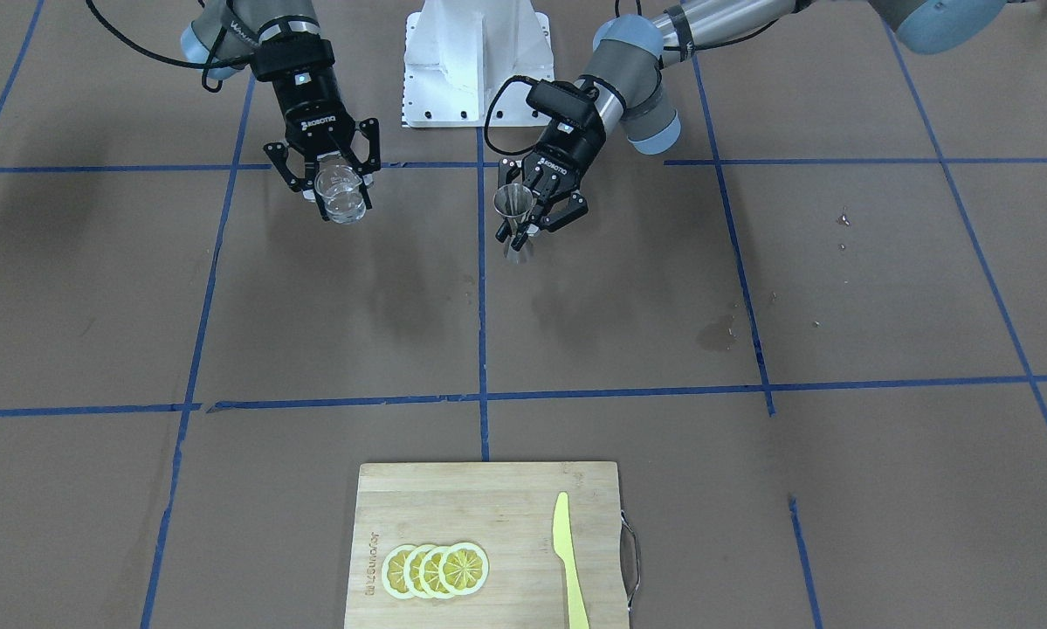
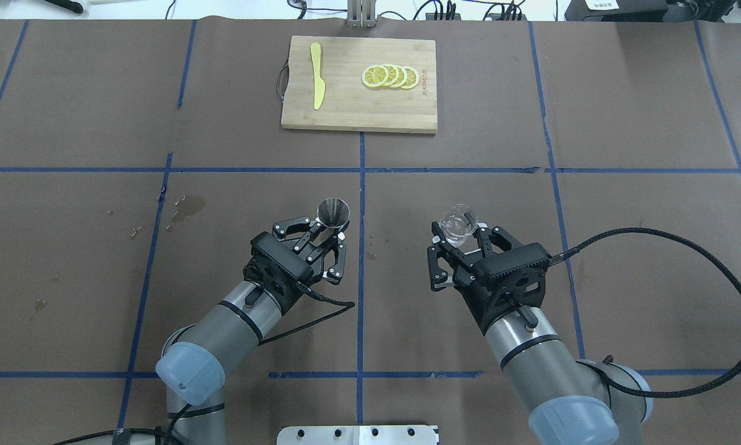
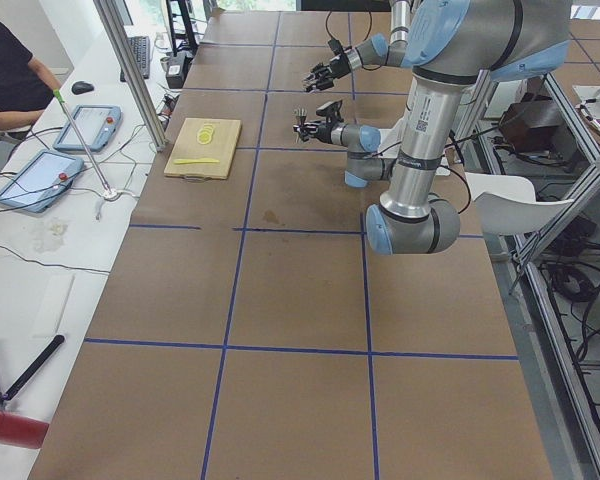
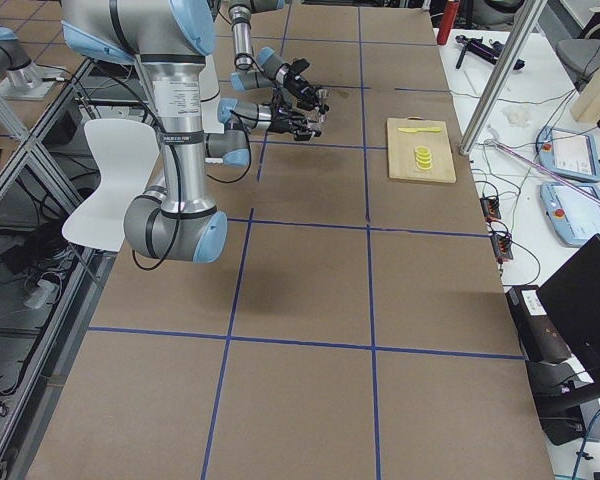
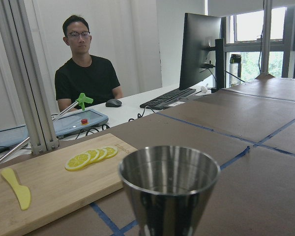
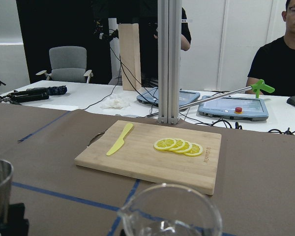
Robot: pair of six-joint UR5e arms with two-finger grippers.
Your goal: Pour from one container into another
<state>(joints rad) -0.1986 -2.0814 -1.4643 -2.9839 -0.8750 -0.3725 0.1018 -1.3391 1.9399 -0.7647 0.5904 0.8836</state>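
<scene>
Both pincers are loaded.
Your left pincer (image 2: 331, 230) clamps the upright steel jigger (image 2: 333, 212); your right pincer (image 2: 460, 240) clamps the clear glass cup (image 2: 457, 223).

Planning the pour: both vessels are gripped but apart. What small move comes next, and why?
Probably slide the right gripper toward the left gripper, bringing the lip of the glass cup above the jigger: both are held upright, with a clear gap between them.
</scene>
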